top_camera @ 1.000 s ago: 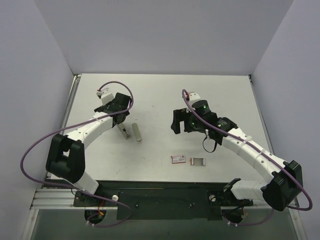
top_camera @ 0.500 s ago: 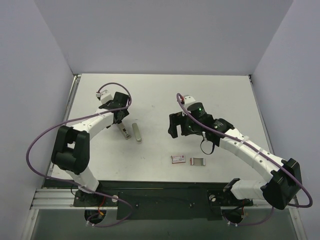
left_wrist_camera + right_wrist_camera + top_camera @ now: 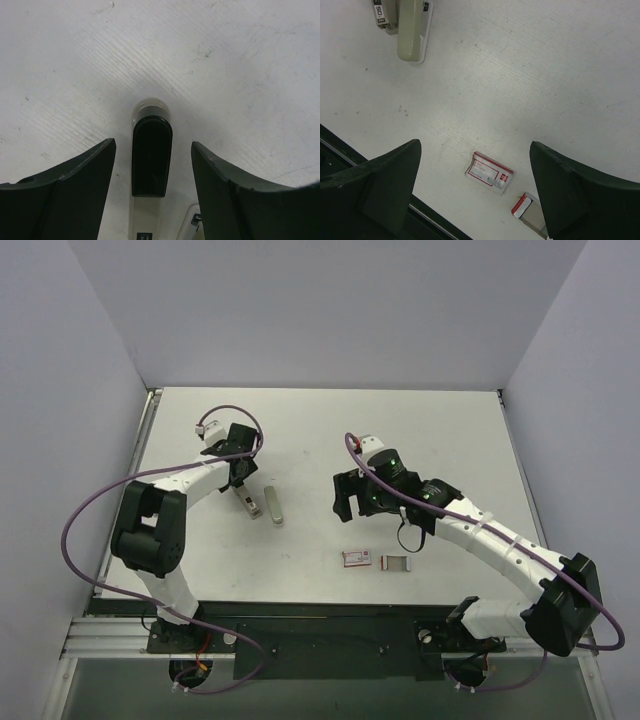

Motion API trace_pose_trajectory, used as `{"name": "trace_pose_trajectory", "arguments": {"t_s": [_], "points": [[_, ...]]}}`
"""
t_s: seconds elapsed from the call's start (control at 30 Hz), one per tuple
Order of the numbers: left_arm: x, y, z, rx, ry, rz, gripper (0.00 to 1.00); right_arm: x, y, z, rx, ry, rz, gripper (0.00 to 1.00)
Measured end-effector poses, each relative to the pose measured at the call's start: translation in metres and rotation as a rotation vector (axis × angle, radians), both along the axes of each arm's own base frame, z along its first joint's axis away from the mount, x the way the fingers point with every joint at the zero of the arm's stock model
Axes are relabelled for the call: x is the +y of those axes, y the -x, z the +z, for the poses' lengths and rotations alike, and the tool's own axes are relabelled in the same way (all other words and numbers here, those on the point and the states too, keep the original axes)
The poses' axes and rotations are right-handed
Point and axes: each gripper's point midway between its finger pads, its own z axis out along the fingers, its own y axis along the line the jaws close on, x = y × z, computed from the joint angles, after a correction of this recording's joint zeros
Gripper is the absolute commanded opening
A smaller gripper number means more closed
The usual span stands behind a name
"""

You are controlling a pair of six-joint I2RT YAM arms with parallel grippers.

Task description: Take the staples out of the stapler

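At the left gripper point(image 3: 153, 145): parted, wider than the stapler point(image 3: 151, 155), with one dark finger point(image 3: 75, 185) on each side of its black end. Straddles that end without touching it; leaves a strip of bare table point(image 3: 225, 60) in both gaps. Grips nothing.

Finds the stapler lying flat on the left half of the table, silver body under the black end, rounded tip pointing away from the wrist. Just right of it in the top view, nearly parallel: a pale grey oblong piece point(image 3: 274, 507). Apart, not touching.

At the right gripper point(image 3: 475, 144): spread wide and empty, raised over the middle of the table, well apart from the stapler. Looks down between its fingers on a red-pink box point(image 3: 489, 173) lying flat. Just beside that, a small clear-silver box point(image 3: 526, 209) with a red end. Puts both boxes toward the near edge, right of centre, well apart from the stapler.

As for the staples: too small to make out.
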Motion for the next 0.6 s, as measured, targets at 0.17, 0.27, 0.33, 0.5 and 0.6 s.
{"name": "trace_pose_trajectory", "arguments": {"t_s": [0.17, 0.27, 0.33, 0.5, 0.6], "points": [[0.0, -0.001, -0.001, 0.006, -0.006, -0.01, 0.63, 0.0, 0.002, -0.001, -0.002, 0.009, 0.004, 0.84], [-0.001, -0.004, 0.003, -0.003, -0.006, -0.014, 0.61, 0.0, 0.002, -0.001, -0.003, 0.012, 0.006, 0.83], [-0.001, -0.006, 0.006, -0.007, -0.007, -0.017, 0.59, 0.0, 0.002, -0.001, -0.003, 0.013, 0.007, 0.82], [0.0, -0.01, 0.008, -0.009, -0.016, -0.022, 0.59, 0.001, 0.001, -0.007, 0.008, 0.024, 0.007, 0.83], [0.001, -0.01, 0.006, -0.004, -0.02, -0.022, 0.59, 0.001, 0.002, -0.01, 0.017, 0.032, 0.009, 0.83]]}}
